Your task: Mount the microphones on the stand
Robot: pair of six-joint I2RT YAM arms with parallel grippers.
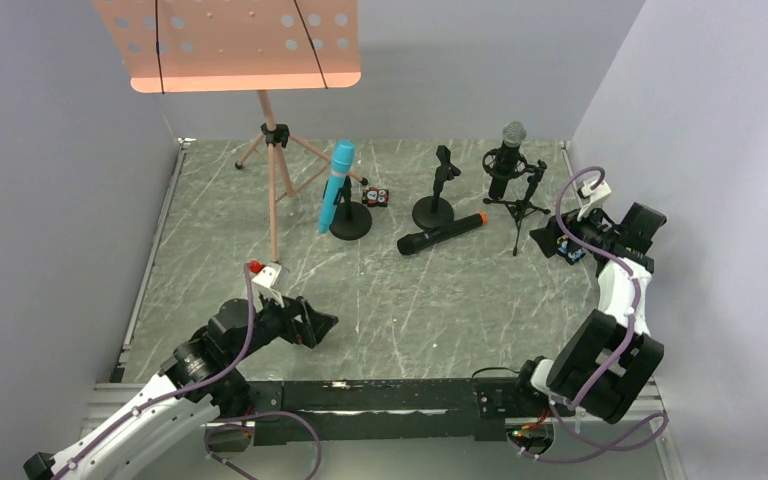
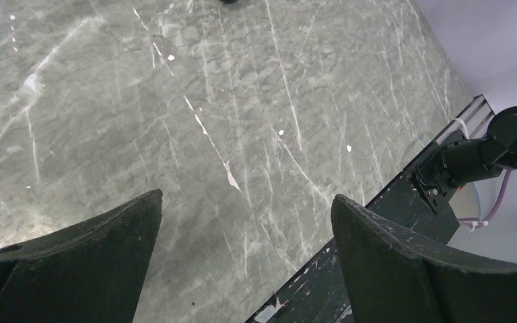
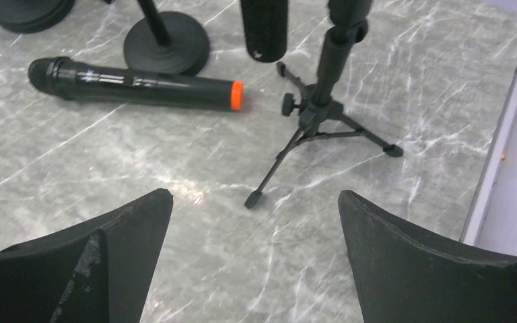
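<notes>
A: Where are the mics?
B: Orange-end mic [image 1: 441, 234] lies flat on the table [image 1: 390, 310], mid-frame in the top view, with the centre stand [image 1: 434, 203] just behind it. Blue mic [image 1: 338, 186] sits tilted in the left stand [image 1: 350, 226]. Silver-mesh mic [image 1: 508, 156] is upright in the tripod stand [image 1: 522, 205], upper right.
A: Room to move?
B: Bare marble across the lower half of the top view, between the mics and the arm bases. It's tight at right, where the tripod legs are near the table's edge rail and the wall. Music stand [image 1: 272, 150] legs are planted upper left.
A: Arms?
B: Right gripper [image 1: 548, 240] is raised, just right of the tripod, pointing left. Jaws are wide apart with nothing between them. In the wrist view a tripod foot is just ahead. Left gripper [image 1: 322, 330] is lower left over bare table, fingers spread, holding nothing.
</notes>
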